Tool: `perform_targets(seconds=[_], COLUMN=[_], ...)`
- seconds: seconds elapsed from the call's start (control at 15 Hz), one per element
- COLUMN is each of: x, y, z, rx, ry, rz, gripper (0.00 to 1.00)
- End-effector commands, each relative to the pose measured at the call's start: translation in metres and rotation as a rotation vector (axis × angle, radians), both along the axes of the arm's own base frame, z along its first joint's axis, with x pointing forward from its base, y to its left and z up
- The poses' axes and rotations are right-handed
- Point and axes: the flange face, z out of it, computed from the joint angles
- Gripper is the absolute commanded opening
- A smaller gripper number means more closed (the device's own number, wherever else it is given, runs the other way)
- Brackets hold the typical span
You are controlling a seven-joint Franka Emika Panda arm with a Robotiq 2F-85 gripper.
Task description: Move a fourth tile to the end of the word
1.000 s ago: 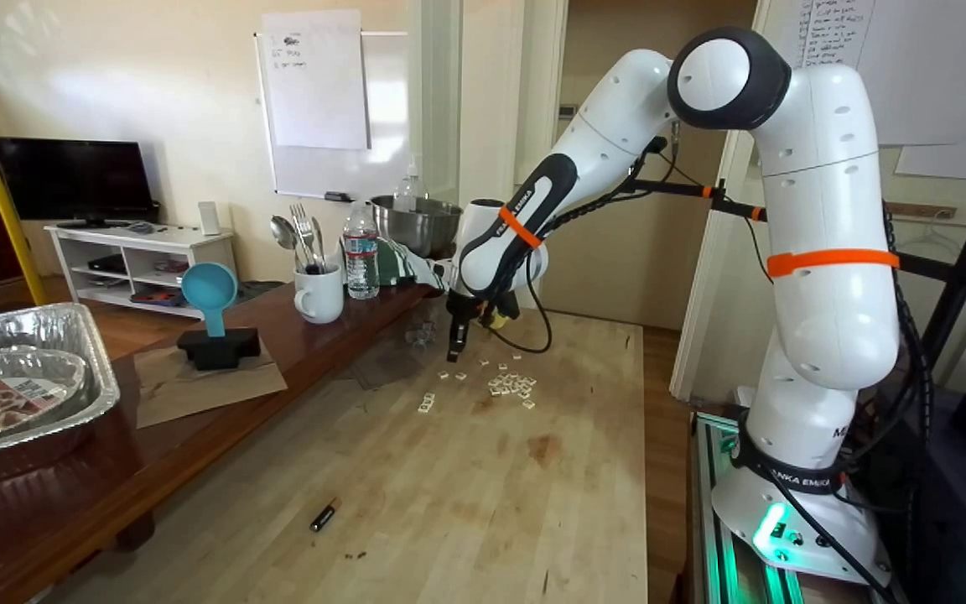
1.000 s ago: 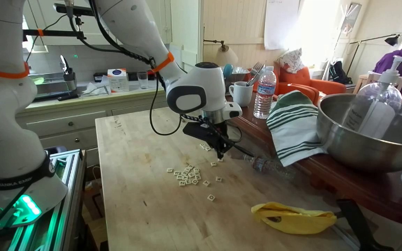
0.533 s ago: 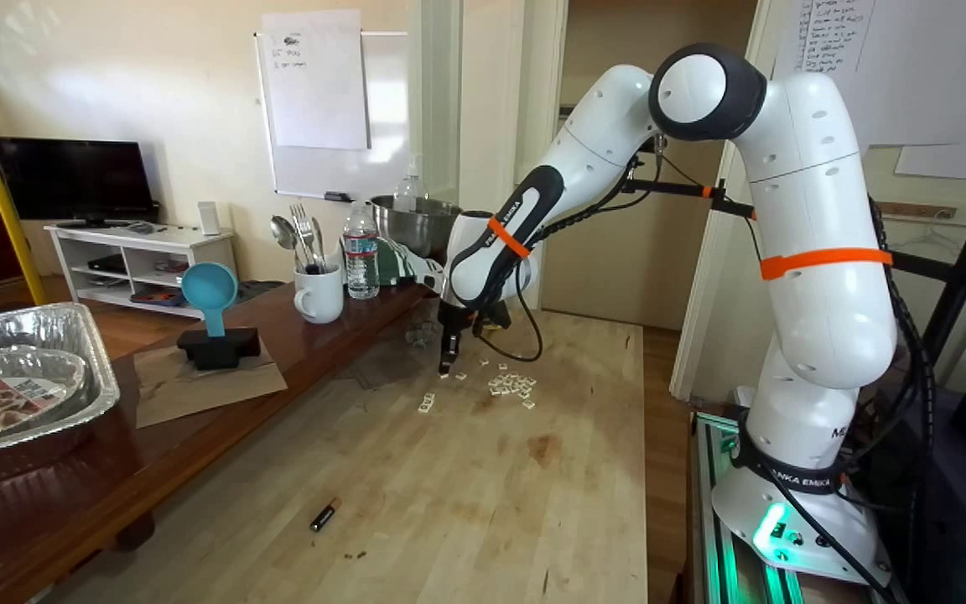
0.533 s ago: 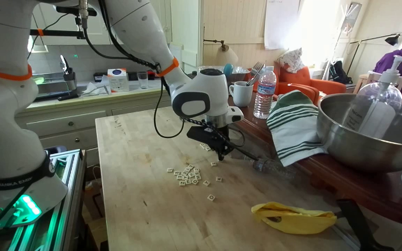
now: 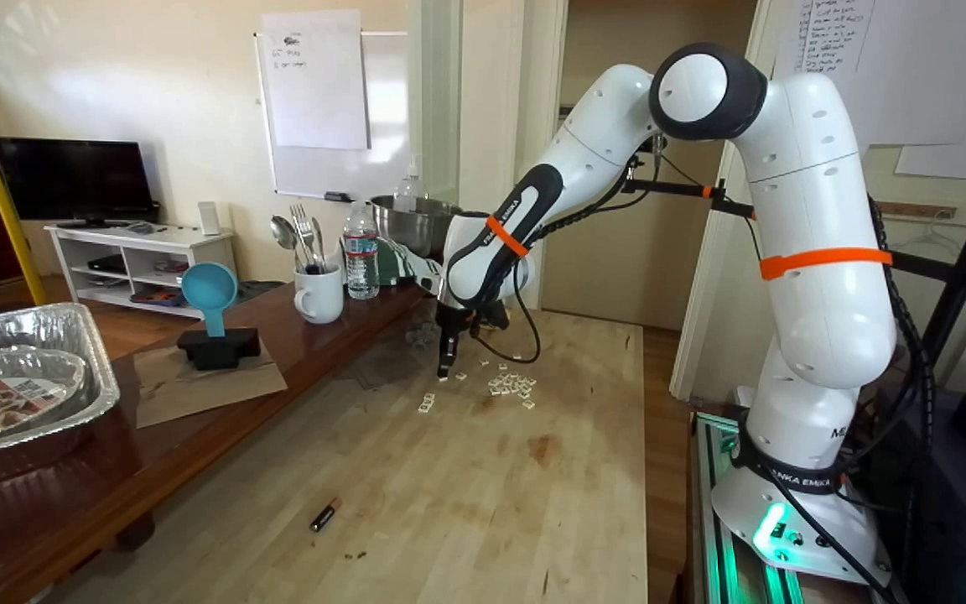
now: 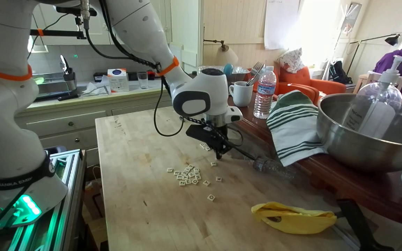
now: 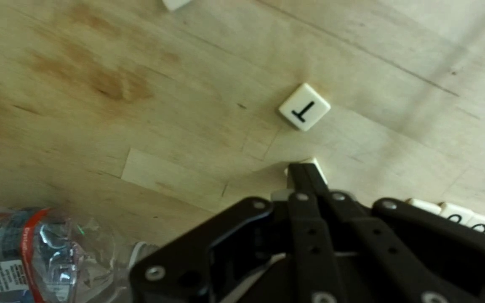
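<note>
Word of tiny whitish square tiles (image 5: pixel 426 403): noted on the pale wooden tabletop (image 5: pixel 483 503), left of and nearer the camera than my black two-finger gripper (image 5: pixel 444 371) in an exterior view. From the wrist view I count three tiles in a close row, partly covered by the gripper's linkage; I cannot read their letters with certainty. Jaws: clenched, both fingers meeting and pointed downward. At the gripper's tips lies a single whitish square tile (image 7: pixel 311 161), partly hidden by them; whether they touch it I cannot tell. Just right of the gripper in that exterior view lies a second loose whitish tile (image 5: pixel 460 376), bearing a black T-shaped mark. Farther right of the gripper in that view I record a loose cluster of similar whitish tiles (image 5: pixel 512 386). Well right of the gripper in that view stands the white arm base (image 5: pixel 802 520), lit green.
</note>
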Motion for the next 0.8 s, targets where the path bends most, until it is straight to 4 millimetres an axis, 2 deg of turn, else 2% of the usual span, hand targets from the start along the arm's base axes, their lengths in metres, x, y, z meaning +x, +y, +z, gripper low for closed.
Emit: perform_targets(seconds=[0.0,0.27,0.73], x=[-0.008,-0.008,-0.008], y=[0.010,0.017,0.033], z=[-0.006,-0.007,-0.006], rx=[0.019,0.031,0.054], ry=[0.067,0.057,0.090], rz=[-0.092,-0.260,-0.438], gripper=[0.00,0.00,0.00])
